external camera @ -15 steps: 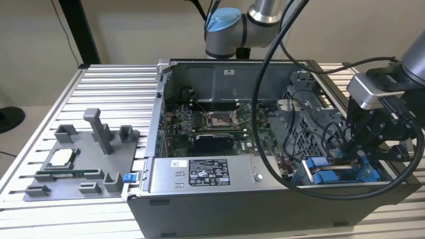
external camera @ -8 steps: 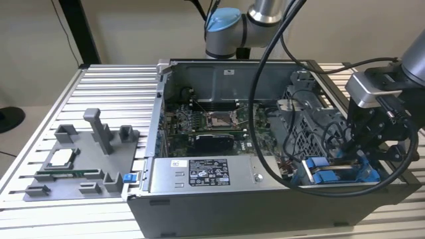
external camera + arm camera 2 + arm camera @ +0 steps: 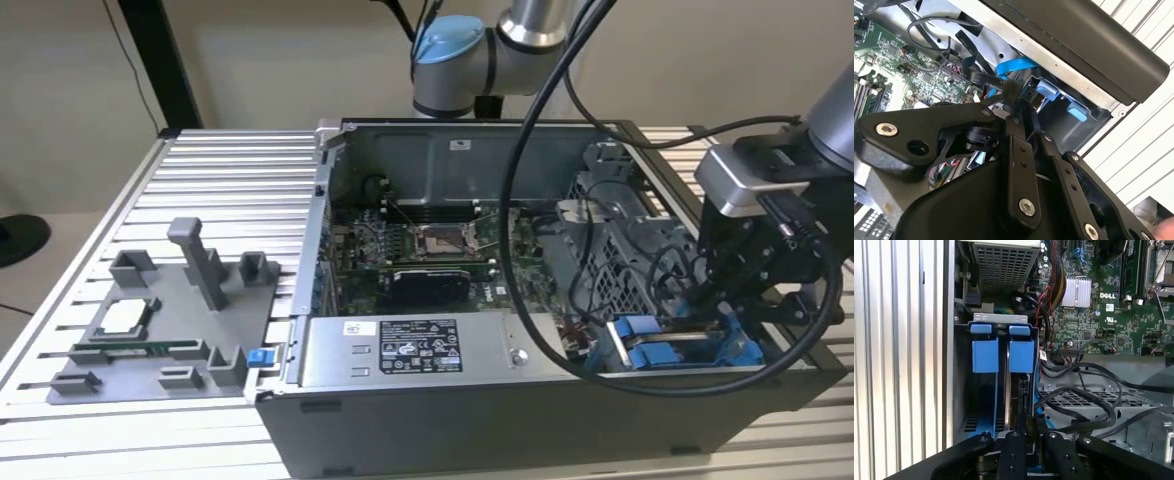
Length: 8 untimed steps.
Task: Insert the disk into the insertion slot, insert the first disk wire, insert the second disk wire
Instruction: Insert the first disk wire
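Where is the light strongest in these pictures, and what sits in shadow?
Exterior view: the ribbed table is evenly lit, the case interior dimmer. Second wrist view: the table glares almost white. First wrist view: the blue tabs catch the light, while the insertion slot past them sinks into shadow.

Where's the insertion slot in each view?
Exterior view: insertion slot at the near corner of the case, on the exterior view's right.
Second wrist view: insertion slot beside the black case wall.
First wrist view: insertion slot between slatted table and motherboard.
Shared landmark: green motherboard.
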Available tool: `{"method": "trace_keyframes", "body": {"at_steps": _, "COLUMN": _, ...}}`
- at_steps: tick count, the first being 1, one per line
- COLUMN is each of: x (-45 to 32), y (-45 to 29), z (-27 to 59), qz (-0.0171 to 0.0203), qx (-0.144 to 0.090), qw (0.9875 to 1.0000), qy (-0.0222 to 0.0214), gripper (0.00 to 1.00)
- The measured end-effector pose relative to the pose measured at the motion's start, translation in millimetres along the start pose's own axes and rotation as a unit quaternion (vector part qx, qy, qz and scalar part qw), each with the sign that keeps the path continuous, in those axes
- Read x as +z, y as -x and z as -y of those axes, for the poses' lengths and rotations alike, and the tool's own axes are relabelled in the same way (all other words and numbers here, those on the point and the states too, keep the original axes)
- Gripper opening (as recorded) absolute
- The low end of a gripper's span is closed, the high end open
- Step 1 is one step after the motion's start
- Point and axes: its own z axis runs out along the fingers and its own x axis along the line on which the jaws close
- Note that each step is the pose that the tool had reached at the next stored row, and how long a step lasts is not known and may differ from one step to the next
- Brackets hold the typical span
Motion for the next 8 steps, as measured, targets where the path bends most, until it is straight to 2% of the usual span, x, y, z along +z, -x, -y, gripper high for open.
{"method": "trace_keyframes", "body": {"at_steps": 4, "x": -0.1, "y": -0.1, "z": -0.4, "qz": -0.0002, "qx": 0.0, "qw": 1.0, "qy": -0.0005, "gripper": 0.0}}
{"method": "trace_keyframes", "body": {"at_steps": 8, "x": -0.2, "y": 0.0, "z": -1.9, "qz": -0.0006, "qx": 0.001, "qw": 1.0, "qy": -0.0036, "gripper": 0.0}}
